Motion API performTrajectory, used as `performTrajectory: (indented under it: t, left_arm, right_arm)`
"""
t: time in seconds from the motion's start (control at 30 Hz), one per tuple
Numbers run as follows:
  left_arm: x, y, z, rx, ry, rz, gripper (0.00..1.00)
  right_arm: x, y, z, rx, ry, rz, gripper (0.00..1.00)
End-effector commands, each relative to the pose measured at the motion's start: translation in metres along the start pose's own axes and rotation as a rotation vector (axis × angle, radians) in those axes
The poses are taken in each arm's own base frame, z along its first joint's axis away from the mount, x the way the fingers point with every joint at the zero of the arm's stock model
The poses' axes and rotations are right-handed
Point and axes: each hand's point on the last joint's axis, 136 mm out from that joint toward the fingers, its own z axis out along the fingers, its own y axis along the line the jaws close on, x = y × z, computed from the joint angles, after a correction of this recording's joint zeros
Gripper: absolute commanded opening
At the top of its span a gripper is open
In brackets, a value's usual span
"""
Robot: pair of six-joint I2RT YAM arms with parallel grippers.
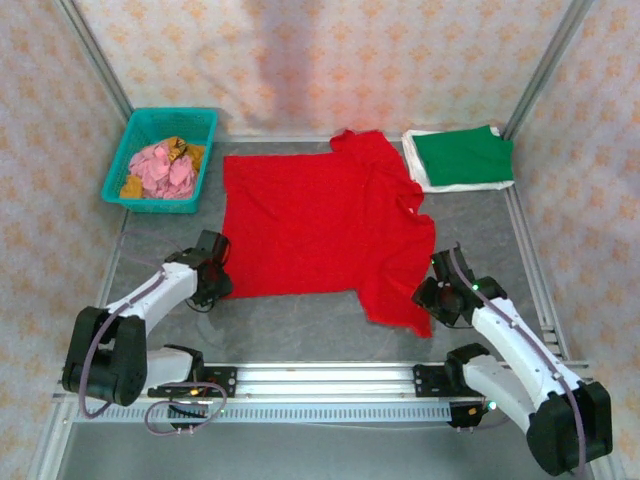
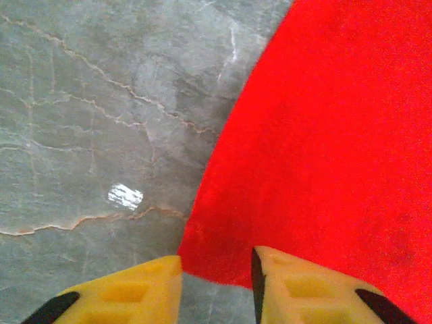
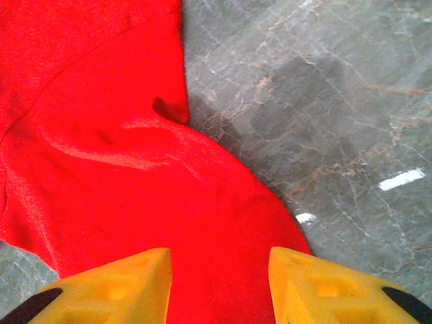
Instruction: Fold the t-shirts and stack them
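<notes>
A bright red t-shirt (image 1: 320, 225) lies spread flat in the middle of the table, with one sleeve towards the back and one towards the near right. At the back right a dark green t-shirt (image 1: 462, 155) lies folded on a folded white t-shirt (image 1: 418, 168). My left gripper (image 1: 215, 275) is at the red shirt's near left corner. In the left wrist view its jaws (image 2: 217, 260) stand apart, with the corner of the red t-shirt (image 2: 324, 135) lying between the yellow fingertips (image 2: 290, 273). My right gripper (image 1: 440, 290) is over the near right sleeve. Its jaws (image 3: 219, 253) stand apart above the red t-shirt (image 3: 121, 175).
A teal basket (image 1: 205, 122) with pink and mustard cloths stands at the back left. Grey marbled table (image 1: 290, 325) shows between the red shirt and the arms' rail. Patterned walls and metal frame posts close in the sides and back.
</notes>
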Motion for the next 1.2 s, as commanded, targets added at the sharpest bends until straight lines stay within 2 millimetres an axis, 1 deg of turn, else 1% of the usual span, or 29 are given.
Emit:
performTrajectory:
  t: [0.0,0.07,0.17,0.23,0.27,0.3,0.33,0.37,0.4,0.43,0.47,0.5,0.57,0.63,0.67,0.73,0.77,0.83,0.9,0.93,1.03,1.13,1.17]
  left_arm:
    - [-0.009,-0.003,0.005,0.003,-0.017,-0.005,0.21]
    - [-0.01,-0.005,0.007,0.007,-0.011,-0.011,0.13]
    - [-0.011,-0.006,0.006,0.01,-0.009,-0.02,0.03]
    - [-0.012,-0.003,0.003,-0.008,-0.011,-0.019,0.03]
    - [-0.014,-0.001,0.0,-0.017,-0.018,-0.016,0.1]
    - [-0.017,0.001,-0.003,-0.033,-0.028,-0.017,0.22]
    - [-0.02,0.004,-0.006,-0.042,-0.039,-0.02,0.2]
    - [-0.022,0.005,-0.009,-0.04,-0.045,-0.028,0.15]
    - [-0.024,0.004,-0.01,-0.026,-0.05,-0.038,0.15]
    - [-0.024,0.004,-0.012,-0.014,-0.05,-0.048,0.2]
    - [-0.025,0.005,-0.013,-0.013,-0.049,-0.055,0.35]
    - [-0.025,0.007,-0.013,-0.022,-0.042,-0.057,0.43]
    - [-0.024,0.011,-0.013,-0.042,-0.03,-0.053,0.44]
    - [-0.021,0.014,-0.011,-0.056,-0.017,-0.051,0.48]
    - [-0.018,0.015,-0.009,-0.064,-0.007,-0.052,0.48]
    - [-0.016,0.015,-0.002,-0.064,0.006,-0.05,0.5]
    - [-0.015,0.014,0.001,-0.062,0.013,-0.049,0.5]
    - [-0.014,0.008,0.008,-0.048,0.034,-0.049,0.48]
    - [-0.014,0.002,0.013,-0.032,0.054,-0.043,0.43]
    - [-0.014,0.001,0.016,-0.032,0.061,-0.037,0.39]
    - [-0.014,0.001,0.019,-0.041,0.067,-0.027,0.23]
    - [-0.015,0.001,0.02,-0.041,0.059,-0.027,0.12]
    - [-0.015,0.001,0.02,-0.039,0.055,-0.029,0.1]
  right_arm:
    - [0.01,-0.021,0.004,0.081,0.02,0.04,0.42]
    - [0.015,-0.024,0.008,0.087,0.037,0.044,0.42]
    - [0.015,-0.026,0.008,0.098,0.032,0.038,0.42]
    - [0.014,-0.025,0.008,0.099,0.029,0.038,0.42]
    - [0.013,-0.024,0.008,0.097,0.027,0.036,0.42]
    - [0.013,-0.023,0.009,0.092,0.025,0.036,0.42]
    - [0.013,-0.023,0.009,0.088,0.025,0.036,0.42]
    - [0.012,-0.022,0.01,0.085,0.023,0.04,0.42]
    - [0.012,-0.022,0.01,0.082,0.024,0.041,0.42]
    - [0.014,-0.022,0.01,0.085,0.028,0.041,0.42]
    - [0.015,-0.024,0.009,0.092,0.031,0.04,0.42]
    - [0.016,-0.027,0.008,0.111,0.033,0.038,0.42]
    - [0.018,-0.033,0.004,0.149,0.04,0.039,0.42]
    - [0.021,-0.039,-0.001,0.185,0.043,0.041,0.42]
    - [0.022,-0.04,-0.003,0.195,0.044,0.044,0.42]
    - [0.023,-0.038,-0.005,0.199,0.04,0.043,0.45]
    - [0.024,-0.037,-0.004,0.199,0.04,0.042,0.49]
    - [0.025,-0.034,-0.003,0.198,0.044,0.039,0.51]
    - [0.028,-0.032,-0.002,0.206,0.057,0.035,0.51]
    - [0.029,-0.032,-0.001,0.208,0.06,0.035,0.51]
    - [0.037,-0.035,0.009,0.197,0.085,0.059,0.51]
    - [0.033,-0.029,0.01,0.177,0.067,0.061,0.5]
    - [0.033,-0.029,0.01,0.18,0.068,0.065,0.5]
